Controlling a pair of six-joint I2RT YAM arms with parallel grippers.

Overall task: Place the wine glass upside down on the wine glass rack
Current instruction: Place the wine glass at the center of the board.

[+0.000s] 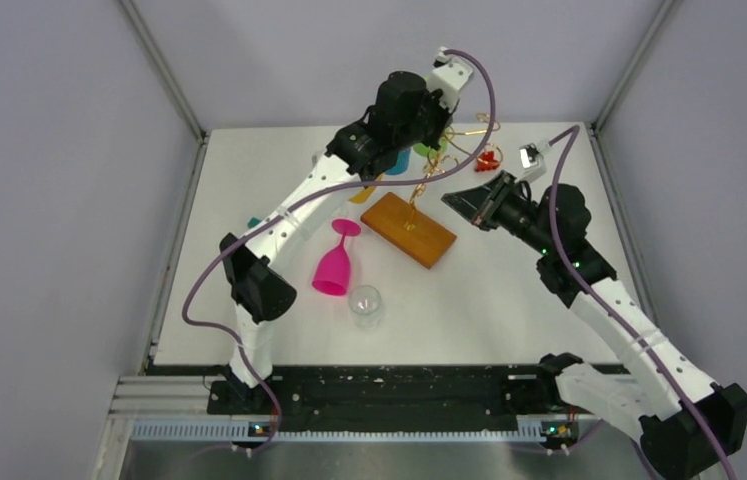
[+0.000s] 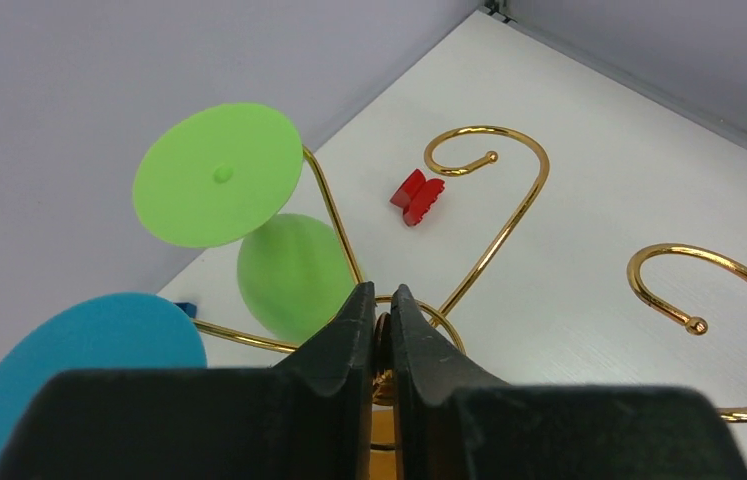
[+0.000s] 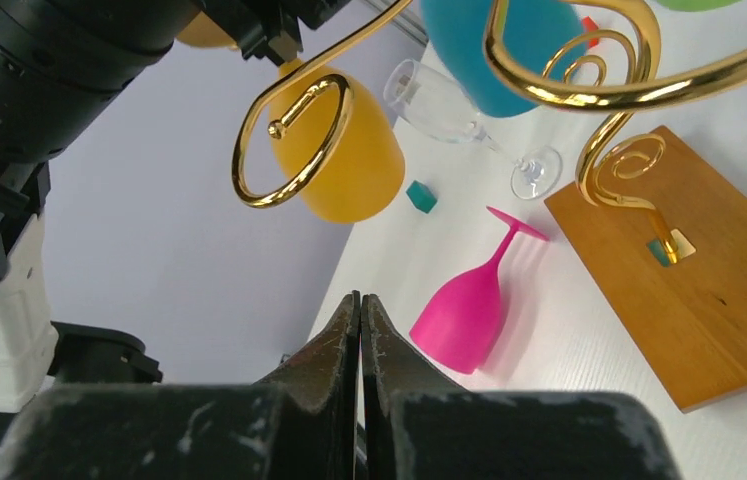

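The wine glass rack [image 1: 411, 215] is gold wire on an orange-brown wooden base [image 3: 689, 290] in mid-table. Green [image 2: 294, 270], blue [image 3: 504, 50] and yellow [image 3: 344, 150] glasses hang upside down from its curled arms. A pink wine glass [image 1: 334, 262] lies on its side left of the base. A clear wine glass [image 1: 366, 305] stands just in front of it. My left gripper [image 2: 382, 310] reaches over the rack's top and is shut on its gold centre piece. My right gripper [image 3: 360, 305] hovers to the right of the rack, shut with nothing in it.
A small red piece [image 2: 417, 195] lies on the table behind the rack. A teal cube [image 3: 421, 196] sits near the left wall. Two of the rack's spiral arms [image 2: 494, 160] carry no glass. Grey walls close in the table on three sides.
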